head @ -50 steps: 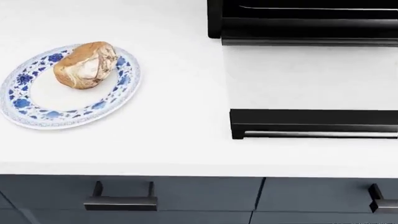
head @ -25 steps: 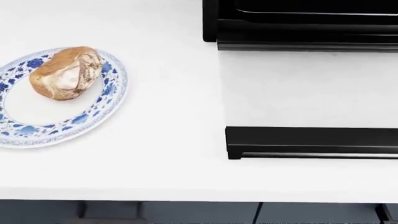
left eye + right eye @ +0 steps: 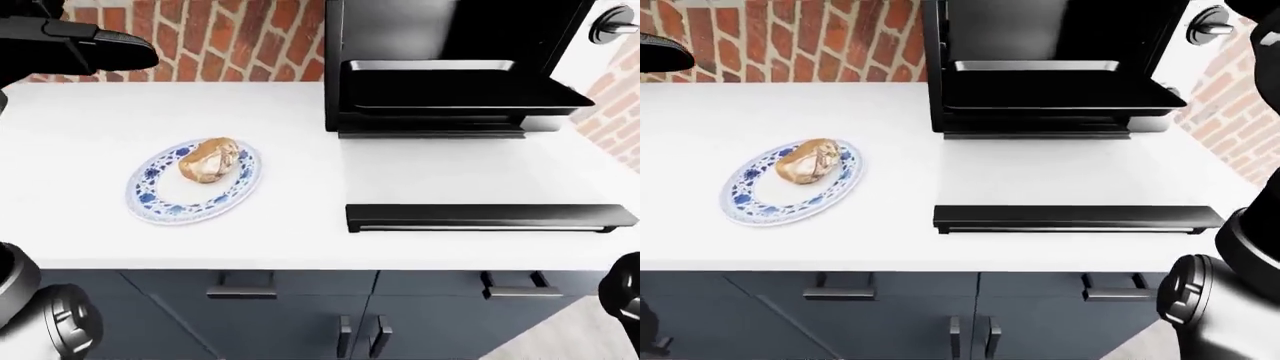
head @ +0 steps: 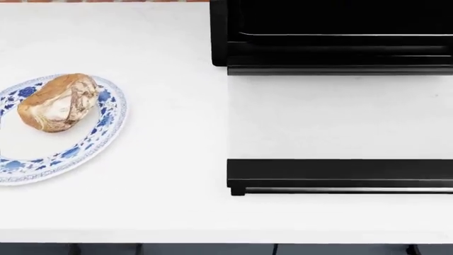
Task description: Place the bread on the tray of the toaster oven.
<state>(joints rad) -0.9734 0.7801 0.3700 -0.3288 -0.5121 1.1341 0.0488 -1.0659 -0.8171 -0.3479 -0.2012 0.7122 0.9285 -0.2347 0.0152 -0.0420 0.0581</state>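
the bread [image 3: 209, 160] lies untouched on the blue-patterned plate [image 3: 160, 206], which rests flat on the white counter [image 3: 90, 135] well to the left of the toaster oven [image 3: 440, 67] in the left-eye view. it sits toward the plate's upper rim, not centred, so the nearer part of the plate is bare — that likely leaves room for fingers to come down over the loaf.

the oven stands open: its door [image 3: 490, 216] is folded down flat toward the counter's near edge, and the tray [image 3: 440, 86] shows inside the dark mouth, bare and apparently pulled a little outward, ready to receive the bread.

the left hand [image 3: 85, 45] is raised high, up and to the left of the toaster oven, over the counter by the brick wall [image 3: 250, 37]; i cannot tell how its fingers are set. of the right arm only dark joints show at the lower right; the hand itself is not in view.

between the plate and the toaster oven the counter offers an unobstructed lane. the lowered door is the edge to mind — a carry from the plate should probably pass above it or enter from the oven's left side. the cabinet fronts [image 3: 300, 315] run below the counter's edge.
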